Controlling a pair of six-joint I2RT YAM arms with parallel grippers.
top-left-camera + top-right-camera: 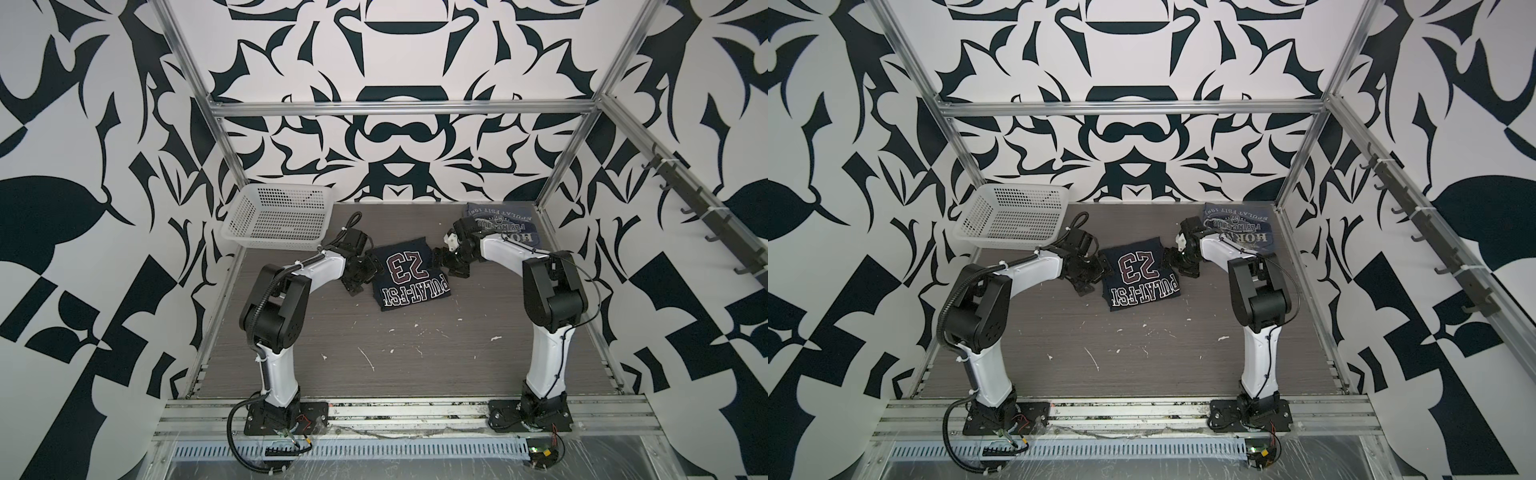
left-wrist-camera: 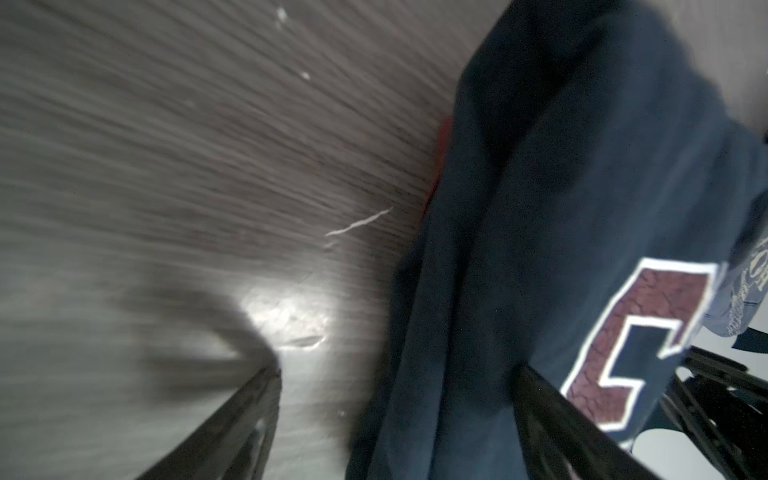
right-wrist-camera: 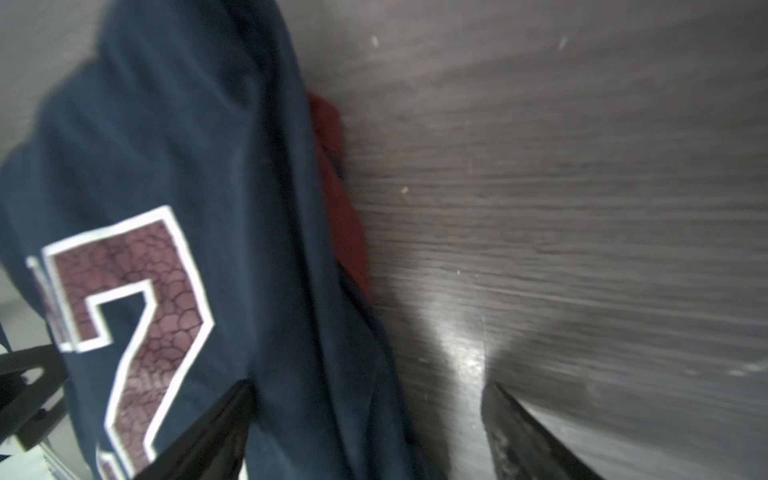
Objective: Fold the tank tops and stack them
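**Both pincers wide at the folded navy top**

A dark navy cloth tank top [image 1: 409, 279] with maroon "23" lettering lies folded near the centre of both top views, on the grey wood-grain worktop [image 1: 415, 357]; the left pincer [image 1: 365, 272] sits at its left edge and the right pincer [image 1: 441, 258] at its right edge; in each wrist view the jaws stand wide, one finger over cloth and one over bare worktop; a slate grey-blue tank top [image 1: 500, 214] with white print lies folded in the worktop's upper right corner, partly behind the right arm; a white perforated plastic basket [image 1: 278, 216] stands at upper left.
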